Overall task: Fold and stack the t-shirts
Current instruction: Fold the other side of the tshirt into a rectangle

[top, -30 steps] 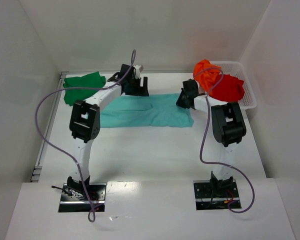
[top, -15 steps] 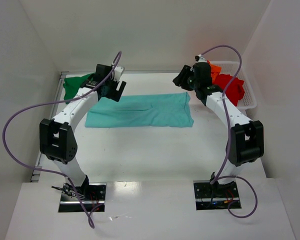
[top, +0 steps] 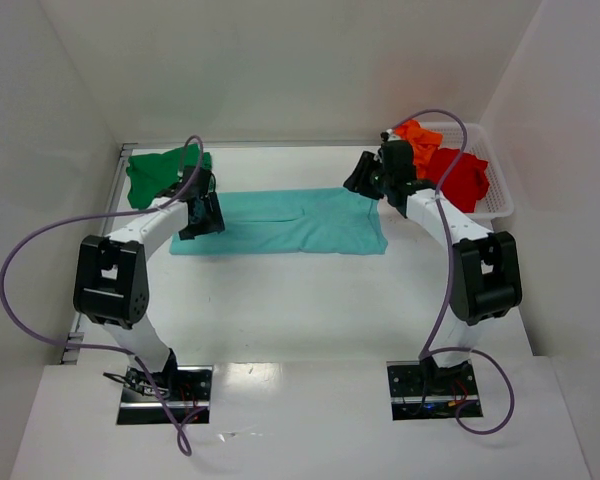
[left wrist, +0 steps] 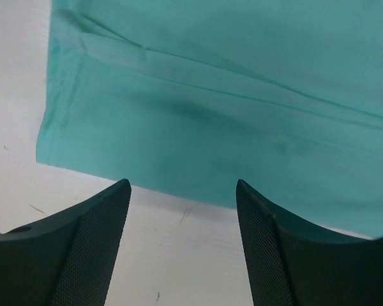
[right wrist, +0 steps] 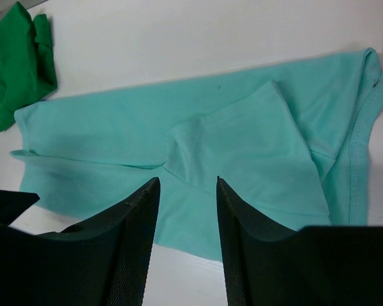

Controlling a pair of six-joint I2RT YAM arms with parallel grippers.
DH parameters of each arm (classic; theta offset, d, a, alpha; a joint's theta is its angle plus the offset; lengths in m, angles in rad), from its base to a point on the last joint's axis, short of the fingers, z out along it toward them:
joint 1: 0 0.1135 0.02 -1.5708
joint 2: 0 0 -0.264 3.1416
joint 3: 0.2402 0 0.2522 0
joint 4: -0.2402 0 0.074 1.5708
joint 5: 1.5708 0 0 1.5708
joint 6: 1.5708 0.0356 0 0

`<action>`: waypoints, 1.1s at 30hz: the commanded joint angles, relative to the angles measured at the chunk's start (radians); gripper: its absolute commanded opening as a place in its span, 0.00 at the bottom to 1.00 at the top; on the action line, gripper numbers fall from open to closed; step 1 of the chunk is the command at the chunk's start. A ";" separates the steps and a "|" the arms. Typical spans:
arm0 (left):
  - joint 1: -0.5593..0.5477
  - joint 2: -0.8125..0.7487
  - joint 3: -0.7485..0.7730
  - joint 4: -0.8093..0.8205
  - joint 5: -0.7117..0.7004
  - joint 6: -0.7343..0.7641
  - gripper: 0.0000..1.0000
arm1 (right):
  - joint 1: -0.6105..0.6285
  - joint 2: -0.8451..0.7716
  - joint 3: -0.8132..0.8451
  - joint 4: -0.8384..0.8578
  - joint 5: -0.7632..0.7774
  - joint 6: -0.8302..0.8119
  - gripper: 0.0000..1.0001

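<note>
The light teal t-shirt (top: 280,222) lies folded into a long flat band across the middle of the table; it also shows in the left wrist view (left wrist: 230,95) and in the right wrist view (right wrist: 230,146). The dark green t-shirt (top: 160,175) lies bunched at the back left and shows in the right wrist view (right wrist: 16,64). The orange t-shirt (top: 420,135) and red t-shirt (top: 460,180) lie in the white basket (top: 497,205). My left gripper (top: 202,222) is open and empty at the teal shirt's left end (left wrist: 182,191). My right gripper (top: 362,185) is open and empty over its right end (right wrist: 186,185).
White walls close in the table on the left, back and right. A metal rail (top: 92,260) runs along the left edge. Purple cables (top: 25,250) loop from both arms. Bare table (top: 300,310) lies in front of the teal shirt.
The left arm has swung out to the teal shirt's left end. The left gripper moved from the back to the left end; the right gripper moved up.
</note>
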 commanded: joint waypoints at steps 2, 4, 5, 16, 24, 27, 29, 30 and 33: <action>0.055 -0.066 -0.033 0.094 -0.024 -0.177 0.71 | -0.008 0.020 -0.003 0.025 -0.011 -0.023 0.46; 0.074 -0.066 -0.052 0.138 -0.024 -0.190 0.66 | -0.008 0.030 -0.003 0.025 -0.011 -0.023 0.46; 0.094 -0.066 -0.062 0.151 -0.015 -0.190 0.64 | -0.008 0.030 -0.003 0.025 -0.011 -0.023 0.46; 0.142 0.081 -0.022 0.189 0.030 -0.199 0.32 | -0.008 0.048 -0.003 0.025 0.019 -0.014 0.46; 0.181 0.142 0.017 0.211 0.017 -0.190 0.30 | -0.008 0.066 0.015 0.025 0.028 -0.004 0.47; 0.203 0.156 0.042 0.221 0.017 -0.181 0.33 | -0.008 0.066 0.015 0.025 0.038 -0.004 0.47; 0.214 0.184 0.066 0.221 0.017 -0.181 0.35 | -0.008 0.066 0.015 0.025 0.038 -0.004 0.47; 0.214 0.184 0.066 0.221 0.017 -0.181 0.35 | -0.008 0.066 0.015 0.016 0.048 -0.004 0.47; 0.214 0.208 0.076 0.254 0.027 -0.181 0.36 | -0.008 0.066 0.015 0.016 0.058 -0.004 0.47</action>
